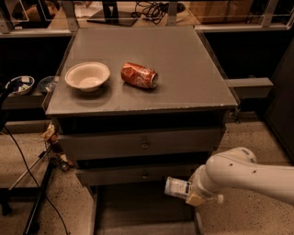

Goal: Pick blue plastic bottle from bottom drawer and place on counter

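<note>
bowl (87, 75): white, upright; we see nothing in it
red can (139, 75): crushed, on its side, just right of the bowl, not touching
small dish (20, 84): far left, on a dark shelf
cables (154, 6): black, tangled, we spot them at the back
gripper (187, 191): low right, clamped on blue plastic bottle (176, 187)

Arm (248, 176) reaches in low from right, gripper (192, 196) pointing left.
</note>
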Controlling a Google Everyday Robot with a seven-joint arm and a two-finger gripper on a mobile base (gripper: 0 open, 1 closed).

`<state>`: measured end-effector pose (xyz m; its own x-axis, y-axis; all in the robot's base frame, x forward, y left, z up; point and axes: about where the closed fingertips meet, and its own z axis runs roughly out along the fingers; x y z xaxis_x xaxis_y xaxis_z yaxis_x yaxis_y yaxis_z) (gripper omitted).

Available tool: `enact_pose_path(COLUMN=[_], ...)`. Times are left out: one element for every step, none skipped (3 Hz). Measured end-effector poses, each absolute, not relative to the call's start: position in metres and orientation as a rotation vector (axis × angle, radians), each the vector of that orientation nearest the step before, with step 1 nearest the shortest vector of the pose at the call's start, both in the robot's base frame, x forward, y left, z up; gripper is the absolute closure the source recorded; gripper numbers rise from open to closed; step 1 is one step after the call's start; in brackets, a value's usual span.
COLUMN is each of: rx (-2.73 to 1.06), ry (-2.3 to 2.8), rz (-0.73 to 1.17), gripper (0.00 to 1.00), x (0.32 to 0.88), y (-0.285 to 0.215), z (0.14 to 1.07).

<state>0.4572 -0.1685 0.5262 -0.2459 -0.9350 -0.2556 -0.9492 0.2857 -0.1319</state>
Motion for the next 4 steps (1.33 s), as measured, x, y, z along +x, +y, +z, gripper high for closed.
enact_pose_path(rx=[-1.682, -1.657, -1.599, -1.515], ry=[2.252, 2.256, 2.276, 2.266], rz=[0.0, -0.009, -0.006, -0.048], gripper=[1.0, 1.0, 1.0, 1.0], x=[0.455, 0.459, 0.467, 0.471], y=[-0.175, -0.177, -0.181, -0.195], z=[0.562, 0.57, 0.581, 0.615])
